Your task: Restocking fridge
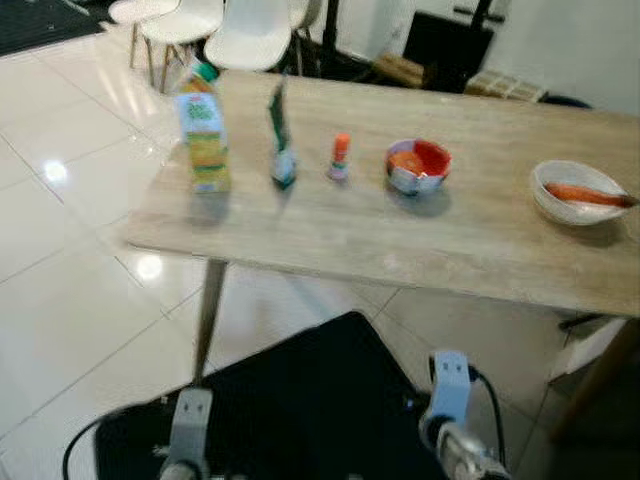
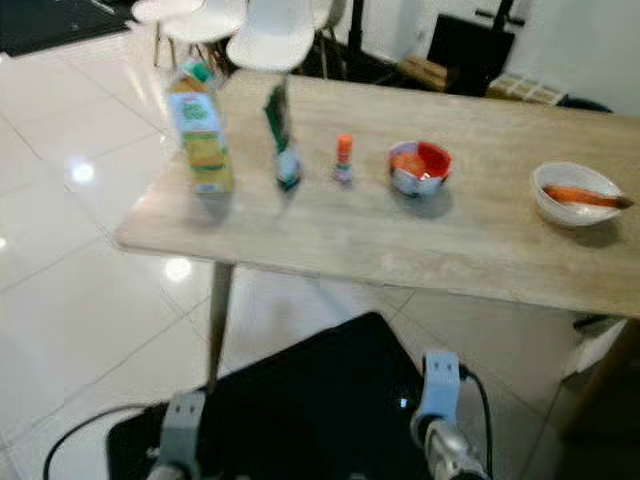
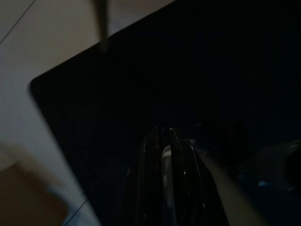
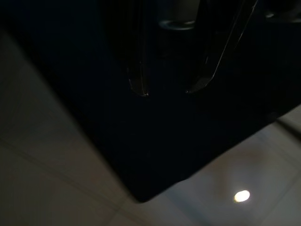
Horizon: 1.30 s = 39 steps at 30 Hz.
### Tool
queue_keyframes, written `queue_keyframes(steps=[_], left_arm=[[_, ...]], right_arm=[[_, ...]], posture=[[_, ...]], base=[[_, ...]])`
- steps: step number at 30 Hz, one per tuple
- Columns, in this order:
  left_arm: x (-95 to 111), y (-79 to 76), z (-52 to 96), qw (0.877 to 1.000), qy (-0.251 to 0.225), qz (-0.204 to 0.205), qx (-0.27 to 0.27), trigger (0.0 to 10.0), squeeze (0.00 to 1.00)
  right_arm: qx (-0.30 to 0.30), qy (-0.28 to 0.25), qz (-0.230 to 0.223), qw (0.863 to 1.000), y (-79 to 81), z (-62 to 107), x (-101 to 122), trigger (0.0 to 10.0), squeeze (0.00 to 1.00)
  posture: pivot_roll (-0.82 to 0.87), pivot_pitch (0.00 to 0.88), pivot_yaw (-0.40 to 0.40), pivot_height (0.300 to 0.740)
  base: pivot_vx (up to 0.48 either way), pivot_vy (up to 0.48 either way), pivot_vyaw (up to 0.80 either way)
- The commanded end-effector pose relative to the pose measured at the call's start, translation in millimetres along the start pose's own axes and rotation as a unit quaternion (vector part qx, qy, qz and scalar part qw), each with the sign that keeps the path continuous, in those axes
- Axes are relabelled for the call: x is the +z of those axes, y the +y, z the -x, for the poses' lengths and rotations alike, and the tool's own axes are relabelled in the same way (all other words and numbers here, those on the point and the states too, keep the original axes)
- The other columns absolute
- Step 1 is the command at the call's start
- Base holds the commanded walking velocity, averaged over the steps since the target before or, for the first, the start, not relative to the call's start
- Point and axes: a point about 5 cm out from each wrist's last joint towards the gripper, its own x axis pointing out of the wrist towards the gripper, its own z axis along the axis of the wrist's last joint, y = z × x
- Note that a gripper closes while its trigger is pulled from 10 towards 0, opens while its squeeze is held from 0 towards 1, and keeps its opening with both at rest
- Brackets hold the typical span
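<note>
A tall juice carton with a green cap and a yellow-and-green printed front point(image 1: 203, 128) stands upright near the left end of a long pale wooden table point(image 1: 420, 235), its label too blurred to read. To its right in a row stand a slim green-and-white packet point(image 1: 281, 140), a small bottle with an orange-red cap point(image 1: 340, 157) and a red-and-white patterned bowl point(image 1: 418, 165), each apart from the next; well off toward the right end sits a white bowl holding an orange carrot point(image 1: 577, 192). The table stands on glossy white floor tiles point(image 1: 70, 290), with white moulded chairs point(image 1: 210, 25) behind its far left corner. Both arms hang low over a black panel point(image 1: 310, 400) in front of the robot. The left gripper point(image 3: 165, 141) has its fingers pressed together with nothing between them; the right gripper point(image 4: 165, 92) has its fingers spread apart and holds nothing
</note>
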Motion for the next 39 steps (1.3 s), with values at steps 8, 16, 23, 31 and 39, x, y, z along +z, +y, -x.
queue_keyframes(steps=[8,16,23,31,39], left_arm=[[-10,5.5,2.8,1.000,0.018,0.005,0.012,10.0,0.00],[-9,12.9,3.2,1.000,0.011,0.001,0.012,10.0,0.00],[12,11.6,3.4,0.996,-0.074,-0.026,-0.053,10.0,0.00],[44,11.5,13.4,0.963,-0.206,-0.071,-0.157,10.0,0.00],[105,-11.6,41.9,0.891,-0.371,-0.118,-0.233,10.0,0.00]], right_arm=[[0.000,0.015,-0.003,1.000,1.8,1.6,-8,10.0,0.00],[0.004,0.014,0.000,1.000,2.9,1.4,-8,10.0,0.00],[0.105,-0.042,0.020,0.993,11.0,-2.0,19,10.0,0.00],[0.445,-0.058,0.014,0.894,35.2,14.2,63,10.0,0.00],[0.668,-0.109,-0.018,0.736,58.9,68.3,148,10.0,0.00]], posture=[[-0.07,0.108,-0.067,0.740],[-0.07,0.109,-0.070,0.740],[-0.07,0.112,-0.074,0.740],[-0.08,0.114,-0.080,0.740],[-0.08,0.111,-0.086,0.740]], base=[[0.000,-0.084,0.00],[0.000,0.000,0.00],[0.000,0.000,0.00],[0.000,0.000,0.00],[0.000,0.000,0.00]])
